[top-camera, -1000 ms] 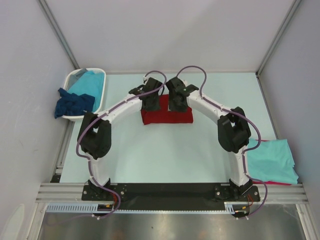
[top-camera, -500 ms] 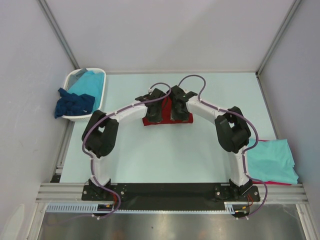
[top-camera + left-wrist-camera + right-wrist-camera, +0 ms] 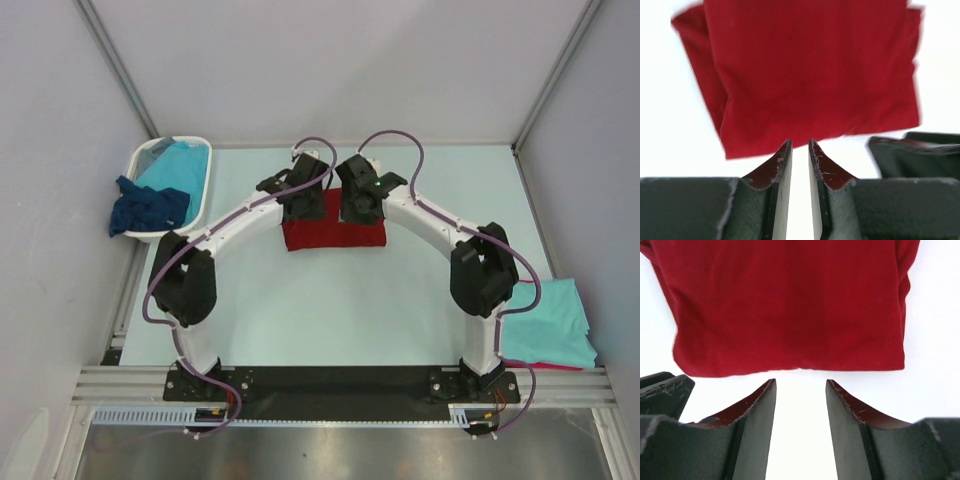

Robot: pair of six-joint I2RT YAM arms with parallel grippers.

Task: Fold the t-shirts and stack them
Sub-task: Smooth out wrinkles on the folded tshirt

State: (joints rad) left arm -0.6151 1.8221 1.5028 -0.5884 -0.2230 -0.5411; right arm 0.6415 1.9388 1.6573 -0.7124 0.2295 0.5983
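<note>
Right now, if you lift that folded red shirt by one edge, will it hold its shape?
Probably not: the dark red t-shirt is thin cloth folded in loose layers, so it would likely droop and open. Lying so flat, it is likely light. Pushed, it would probably bunch, since its edges lie uneven.

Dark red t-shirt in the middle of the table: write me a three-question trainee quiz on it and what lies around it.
1. True or false: neither the left gripper nor the right gripper holds the dark red t-shirt.
2. Where is the dark navy t-shirt? A: draped over the rim of the white basket. B: on the pile at the right. C: spread flat between the arms.
3. What colour is the t-shirt lying on top at the near right corner of the table?

Key: 1 true. 2 A. 3 turquoise; the turquoise t-shirt covers a red one.
</note>
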